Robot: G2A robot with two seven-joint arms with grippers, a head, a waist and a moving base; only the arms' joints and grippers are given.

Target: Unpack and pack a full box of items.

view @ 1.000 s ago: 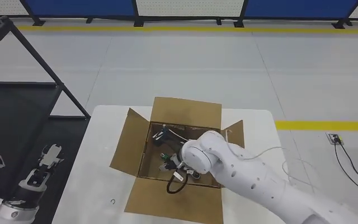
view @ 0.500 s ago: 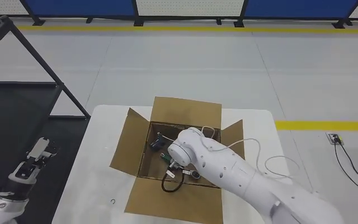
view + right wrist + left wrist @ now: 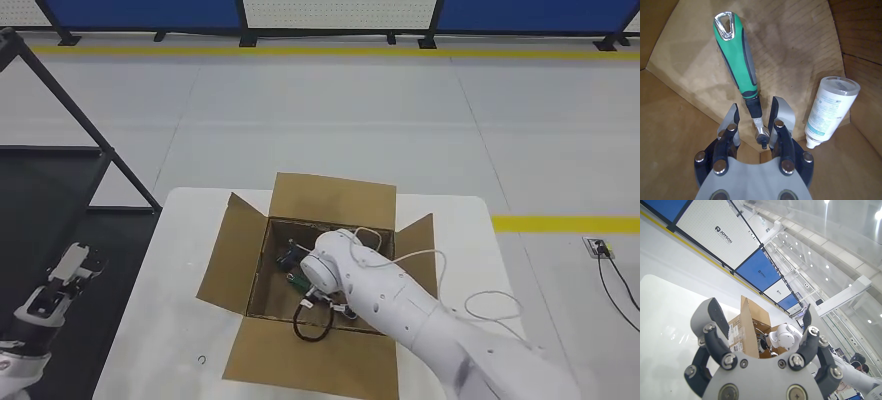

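An open cardboard box (image 3: 333,200) stands in the middle of the white table (image 3: 170,300). My right arm goes down into it. On the box floor (image 3: 791,47) lies a ratchet wrench (image 3: 736,56) with a green and grey handle, also visible as a green patch (image 3: 298,284) from above. My right gripper (image 3: 755,106) is closing, one finger on each side of the wrench's thin neck, with gaps on both sides. My left gripper (image 3: 761,306) is open and holds nothing; it hangs off the table's left side (image 3: 72,262), facing the box (image 3: 747,323).
A white bottle (image 3: 831,108) lies in the box close beside my right gripper. A black cable loop (image 3: 312,325) hangs over the front flap. A small ring (image 3: 201,360) lies on the table near its front left.
My right arm has swung left and gone deeper into the box. My left arm shifted a little to the left a second ago and has kept still since.
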